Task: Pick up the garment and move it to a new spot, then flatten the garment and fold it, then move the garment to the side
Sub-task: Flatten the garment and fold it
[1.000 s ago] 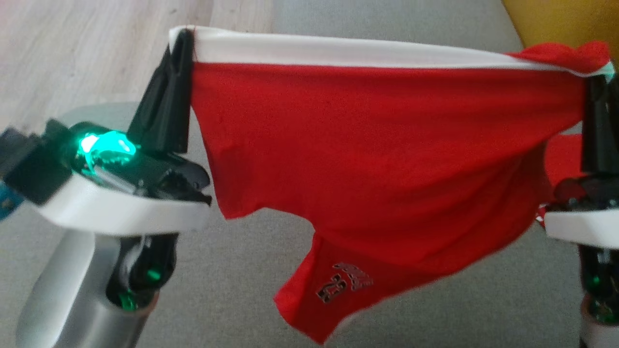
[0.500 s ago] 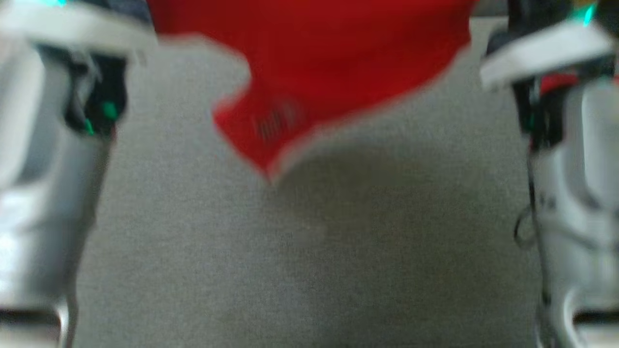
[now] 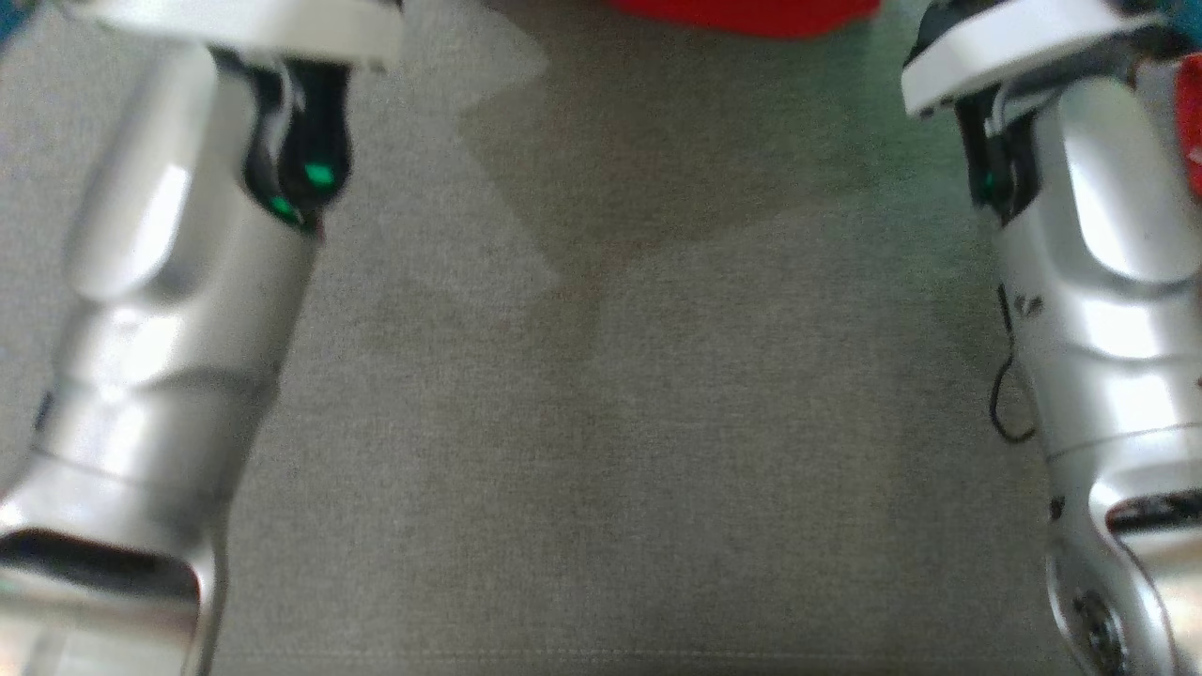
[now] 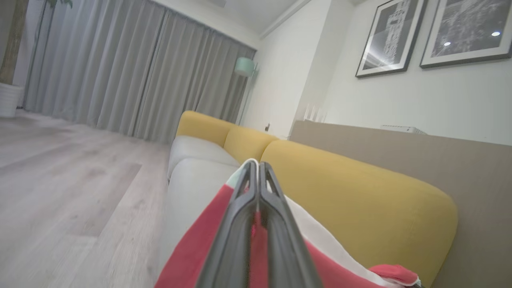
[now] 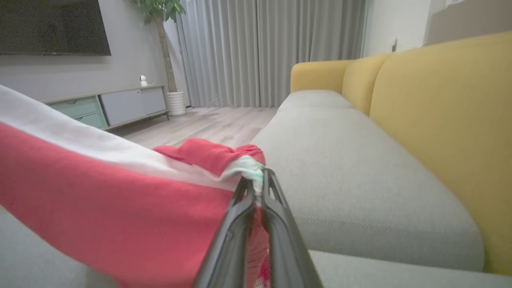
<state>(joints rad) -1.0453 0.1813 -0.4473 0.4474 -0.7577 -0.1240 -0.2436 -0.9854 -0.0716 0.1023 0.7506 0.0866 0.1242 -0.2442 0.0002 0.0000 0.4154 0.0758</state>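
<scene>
The garment is red with a white band, held up in the air between both arms. In the left wrist view my left gripper (image 4: 258,166) is shut on the garment (image 4: 192,252) at its white edge. In the right wrist view my right gripper (image 5: 256,180) is shut on the garment (image 5: 112,208) at a bunched corner. The head view catches just a red strip of the garment (image 3: 742,11) at the top edge, between my two silver forearms.
Grey sofa seat cushions (image 3: 601,451) lie below the arms. The yellow sofa back (image 5: 448,104) runs along one side, with wood floor (image 4: 60,180), curtains and a TV cabinet (image 5: 120,106) beyond the sofa.
The head camera has tilted down, so the garment and gripper fingers have slid up out of the picture. Both grippers keep their hold.
</scene>
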